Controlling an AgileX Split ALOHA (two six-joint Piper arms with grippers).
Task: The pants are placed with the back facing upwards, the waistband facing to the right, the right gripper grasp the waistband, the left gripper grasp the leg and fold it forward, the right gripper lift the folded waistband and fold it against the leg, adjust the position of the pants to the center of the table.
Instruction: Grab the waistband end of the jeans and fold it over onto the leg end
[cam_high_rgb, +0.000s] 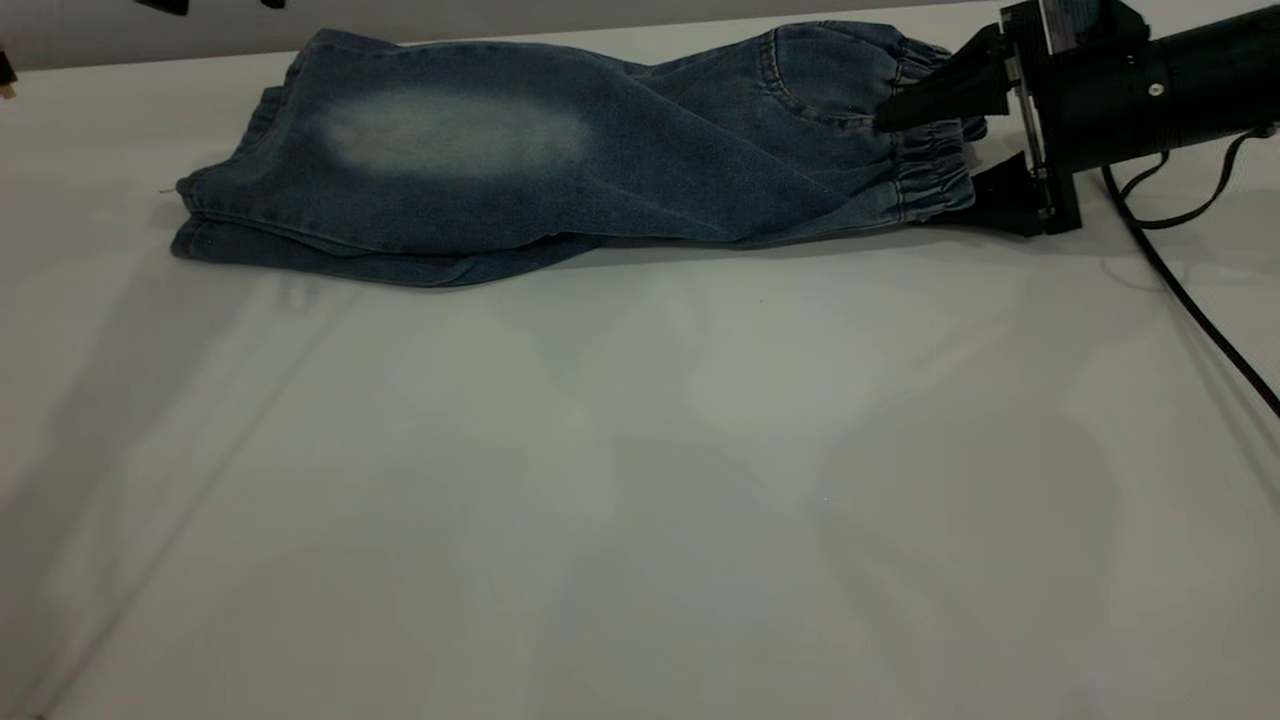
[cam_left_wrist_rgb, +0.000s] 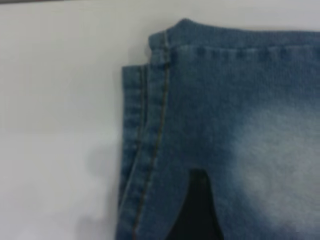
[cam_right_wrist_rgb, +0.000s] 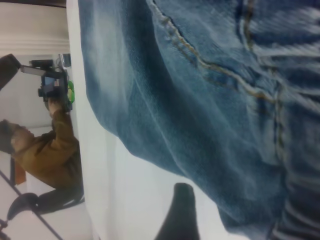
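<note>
The pants (cam_high_rgb: 560, 160) lie folded lengthwise at the far side of the table (cam_high_rgb: 640, 480). A plain layer with a faded patch (cam_high_rgb: 450, 130) is on top. The leg is hidden beneath it; only a lower layer's edge (cam_high_rgb: 340, 262) shows. The waistband (cam_high_rgb: 935, 170) points right. My right gripper (cam_high_rgb: 930, 155) is open and straddles the waistband, one jaw on the pocket, the other low beside the band. In the right wrist view one fingertip (cam_right_wrist_rgb: 179, 200) rests over bare table next to the denim. My left gripper (cam_left_wrist_rgb: 240, 200) hangs open above the hem corner (cam_left_wrist_rgb: 160, 45), just its fingertips showing at the top edge of the exterior view.
A black cable (cam_high_rgb: 1180, 290) trails from the right arm across the table's right side. A person in a brown top (cam_right_wrist_rgb: 50, 155) holding a camera sits beyond the table. Dark parts (cam_high_rgb: 165, 5) show at the far left edge.
</note>
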